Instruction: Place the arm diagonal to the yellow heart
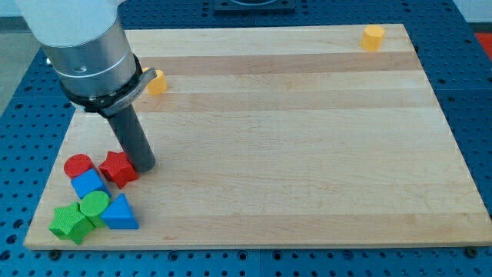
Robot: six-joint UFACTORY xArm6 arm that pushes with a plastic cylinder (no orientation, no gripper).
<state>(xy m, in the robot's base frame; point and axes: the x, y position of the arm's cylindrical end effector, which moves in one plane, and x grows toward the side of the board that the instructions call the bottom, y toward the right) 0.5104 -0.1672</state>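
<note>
Two yellow blocks on the worktop [307,154], so identity comes first. The one near the arm's collar reads as the yellow heart [157,81], though its left side is hidden behind the arm, so that's a judgement. The other, the yellow pentagon-like block [373,37], is well apart, far toward the view's top right from my tip.

No fingers on this rig: the arm ends in a plain rod, with nothing to open, close or grip. My tip [143,164] is down on the worktop, touching or just beside the red star [118,168] on its left.

Rest of the cluster, all to the left of and below my tip:
- red cylinder [78,165], left of the star
- blue cube [88,185]
- green cylinder [95,205]
- green star [71,223]
- blue triangle [119,213]

Key relation: the yellow heart lies toward the view's top from my tip, only slightly right of it. So it's almost straight up the board, not diagonal. The gap between them is clear worktop.

My read is that the task isn't met yet. The coming move needs a sideways offset about equal to the up-down one, probably by sliding right and up to stop near the heart's lower-right corner. That path leads away from the cluster, so the risk of dragging the red star is low.
</note>
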